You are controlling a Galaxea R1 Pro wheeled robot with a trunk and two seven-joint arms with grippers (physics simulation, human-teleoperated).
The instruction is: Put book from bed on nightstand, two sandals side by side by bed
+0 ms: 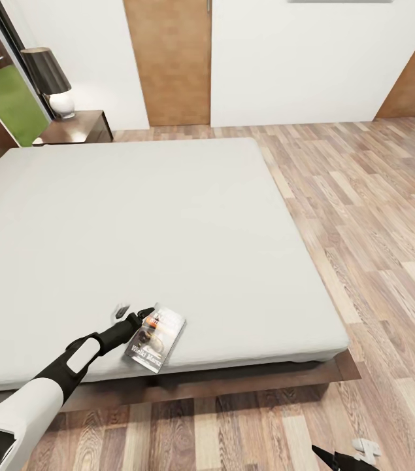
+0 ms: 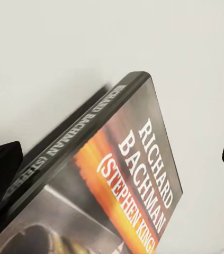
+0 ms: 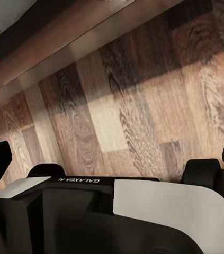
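Observation:
The book, a dark paperback with an orange band, lies on the off-white bed close to its near edge. My left gripper reaches over the mattress to the book's far end. In the left wrist view the book lies between the fingertips, which stand wide apart, so the left gripper is open. One nightstand stands at the bed's far left corner. My right gripper hangs low over the floor at the near right, and in its wrist view the right gripper is open and holds nothing. The sandals are out of view.
A lamp with a dark shade stands on the nightstand. Brown doors are in the white far wall. Wood-plank floor runs along the bed's right side. The bed's dark frame is close to my right wrist.

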